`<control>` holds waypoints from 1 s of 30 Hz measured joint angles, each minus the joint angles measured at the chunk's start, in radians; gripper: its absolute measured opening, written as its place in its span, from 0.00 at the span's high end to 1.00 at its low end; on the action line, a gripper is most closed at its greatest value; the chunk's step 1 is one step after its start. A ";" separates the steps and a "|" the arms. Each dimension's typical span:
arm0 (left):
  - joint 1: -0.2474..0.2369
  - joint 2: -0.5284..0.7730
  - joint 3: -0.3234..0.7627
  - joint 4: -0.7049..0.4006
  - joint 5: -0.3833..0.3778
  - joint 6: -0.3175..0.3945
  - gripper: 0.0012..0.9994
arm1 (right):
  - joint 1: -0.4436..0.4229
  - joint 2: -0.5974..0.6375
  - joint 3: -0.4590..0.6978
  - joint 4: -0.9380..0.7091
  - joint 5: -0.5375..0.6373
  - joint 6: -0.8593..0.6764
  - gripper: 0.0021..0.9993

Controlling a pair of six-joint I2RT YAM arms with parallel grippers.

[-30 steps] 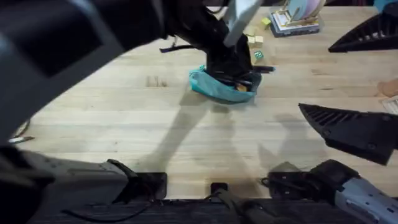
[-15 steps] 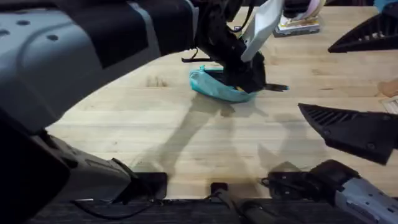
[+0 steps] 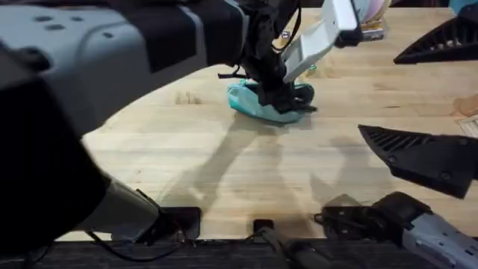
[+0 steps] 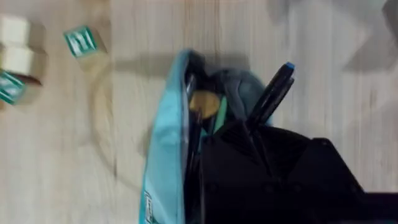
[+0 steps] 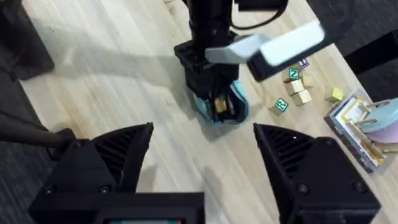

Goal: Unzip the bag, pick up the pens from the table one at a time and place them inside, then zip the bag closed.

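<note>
Over open bag [image 4: 163,149], left hand [image 4: 261,155] with pen [image 4: 272,93]

bag [image 4: 163,149] open on table [image 4: 348,74] | pen [image 4: 273,93] in tool [image 4: 249,140] over opening

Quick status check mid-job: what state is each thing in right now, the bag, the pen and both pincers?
Bag: unzipped, mouth gaping, lying on the table.
Pen: held at the bag's mouth, blue-tipped end sticking out, not fully inside.
Left pincer: down at the bag, shut on the pen.
Right pincer: open, holding nothing, back from the bag.
</note>
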 joint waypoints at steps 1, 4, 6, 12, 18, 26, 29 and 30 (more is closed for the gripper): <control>0.000 0.014 0.000 -0.010 -0.013 0.000 0.96 | 0.000 0.000 0.000 0.000 0.000 0.000 0.00; 0.000 0.056 0.000 -0.027 -0.042 -0.001 0.96 | 0.000 0.000 0.000 0.000 0.000 0.000 0.00; 0.000 0.083 0.000 -0.033 -0.058 -0.004 0.96 | 0.000 0.000 0.000 0.000 0.000 0.000 0.00; 0.000 0.104 0.000 -0.030 -0.068 -0.008 0.96 | 0.000 0.000 0.000 0.000 0.000 0.000 0.00; -0.002 0.104 0.001 -0.030 -0.111 -0.011 0.96 | 0.000 0.000 0.000 0.000 0.000 0.000 0.00; -0.002 0.104 0.001 -0.026 -0.160 -0.010 0.65 | 0.000 0.000 0.000 0.000 0.000 0.000 0.00; -0.001 0.104 0.002 -0.020 -0.151 -0.009 0.19 | 0.000 0.000 0.000 0.000 0.000 0.000 0.00; -0.001 0.104 0.003 -0.017 -0.144 -0.012 0.05 | 0.000 0.000 0.000 0.000 0.000 0.000 0.00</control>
